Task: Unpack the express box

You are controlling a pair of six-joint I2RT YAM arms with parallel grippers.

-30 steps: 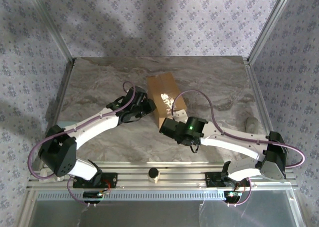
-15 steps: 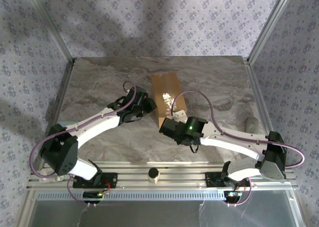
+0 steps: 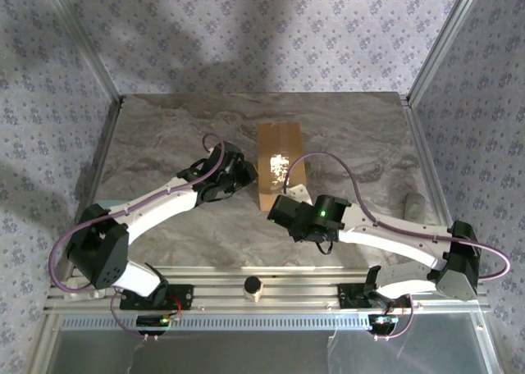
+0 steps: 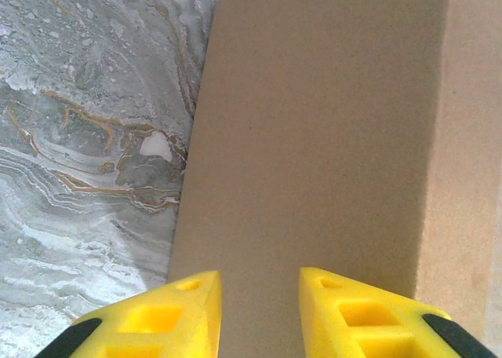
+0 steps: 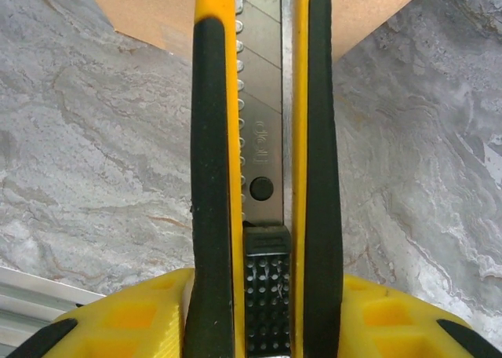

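**Table** (image 3: 164, 128): the marble top that carries all you work on.

**Express box** (image 3: 279, 148): lies flat near the table's middle, a little toward the far edge. Its long sides run from far edge to near edge. The top is closed, so by the look of it the unpacking proper has not begun.

**Left gripper** (image 3: 246, 175): stands at the box's left long side. In the left wrist view its fingers (image 4: 180, 295) are parted with nothing between them, and the cardboard wall is right ahead. You probably have it here to brace the box against sliding. Whether it touches, you cannot tell.

**Right gripper** (image 3: 283, 208): waits at the box's near end, clenched on the utility knife (image 5: 263, 138). The handle lies lengthwise between the fingers and points at a box corner, ready, presumably, to slit the seam.
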